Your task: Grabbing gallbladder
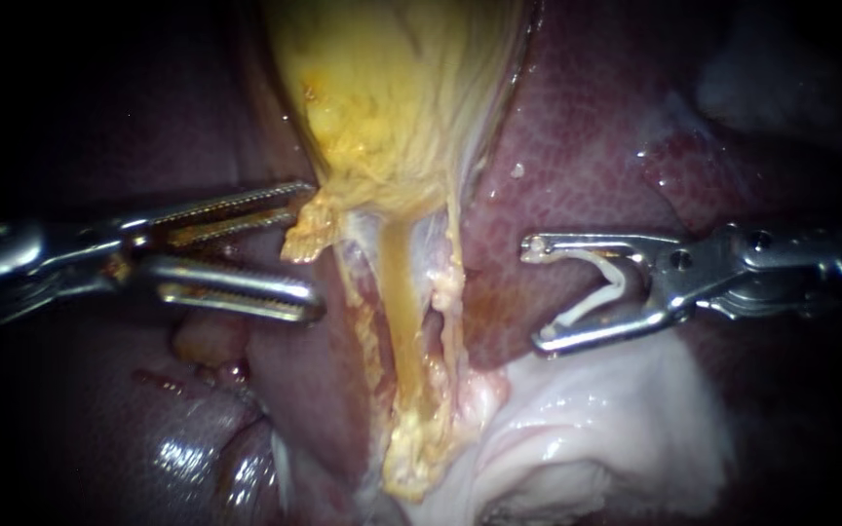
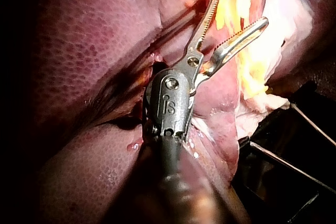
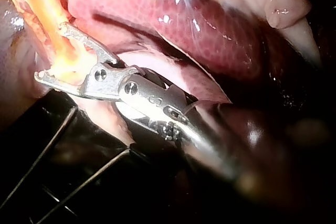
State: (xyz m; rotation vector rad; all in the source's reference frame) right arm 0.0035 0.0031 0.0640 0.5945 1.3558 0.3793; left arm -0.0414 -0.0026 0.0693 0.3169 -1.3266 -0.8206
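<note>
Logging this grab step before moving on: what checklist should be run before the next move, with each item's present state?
1. Left instrument pincer open: ok, a wide gap shows.
2. Gallbladder in view, nothing covering it: ok.
3. Gallbladder tissue seated in the left pincer: not ok. Only its ragged yellow edge lies at the mouth, and nothing is gripped.
4. Right instrument out of the left one's path: ok. It sits to the right of the yellow strand, holding a white clip.
5. Right instrument free of the liver: cannot tell, as the depth is unclear.
</note>
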